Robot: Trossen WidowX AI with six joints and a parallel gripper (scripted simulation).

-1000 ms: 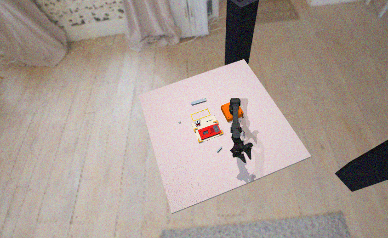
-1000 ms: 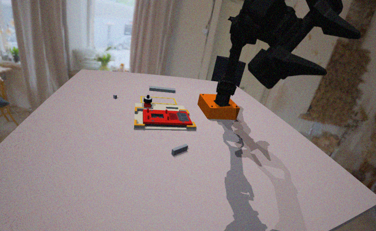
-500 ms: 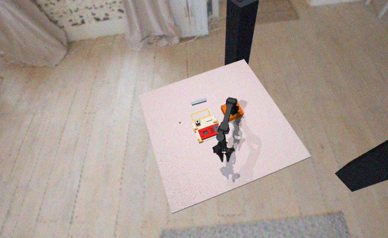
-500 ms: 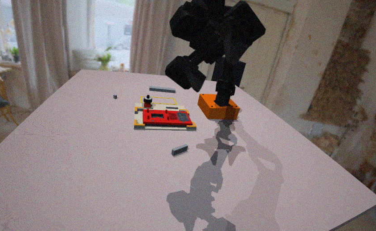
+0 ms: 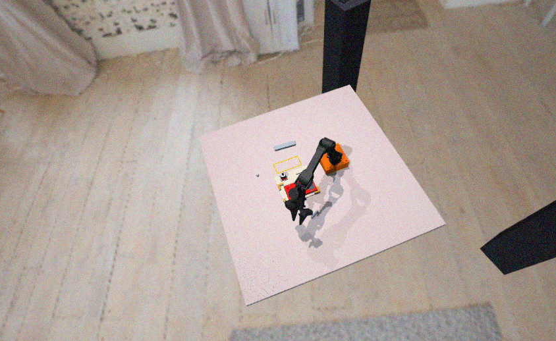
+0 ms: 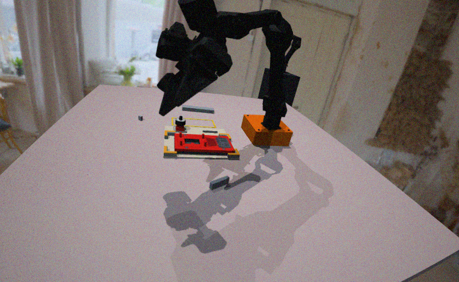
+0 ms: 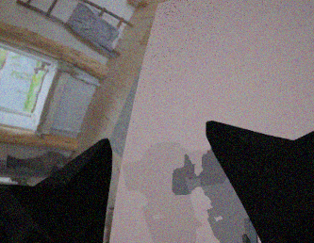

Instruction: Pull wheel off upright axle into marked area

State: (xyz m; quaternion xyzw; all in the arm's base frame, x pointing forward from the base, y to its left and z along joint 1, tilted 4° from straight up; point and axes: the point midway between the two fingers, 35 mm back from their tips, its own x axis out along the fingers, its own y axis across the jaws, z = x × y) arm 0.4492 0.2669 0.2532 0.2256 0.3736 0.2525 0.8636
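The wheel (image 5: pixel 283 176) (image 6: pixel 180 122) is dark with a light band and sits on the upright axle (image 6: pixel 180 117), whose tip shows above it, over a red foot at a back corner of the cream board (image 6: pixel 168 143). The marked area (image 5: pixel 285 160) (image 6: pixel 199 127) is a yellow outline on the table just behind the board, with nothing inside it. My gripper (image 5: pixel 297 222) (image 7: pixel 158 137) is open and empty, high above the table, past the board's front side in the top view. The wrist view shows both fingertips apart, but neither wheel nor axle.
A red plate (image 6: pixel 210 142) with pegs lies on the board between yellow corner pieces. A long grey bar (image 5: pixel 284 145) (image 6: pixel 198 109) lies behind the outline, a small grey cube (image 5: pixel 257 174) (image 6: pixel 140 118) left of it. A grey block (image 6: pixel 219 182) lies in front of the board.
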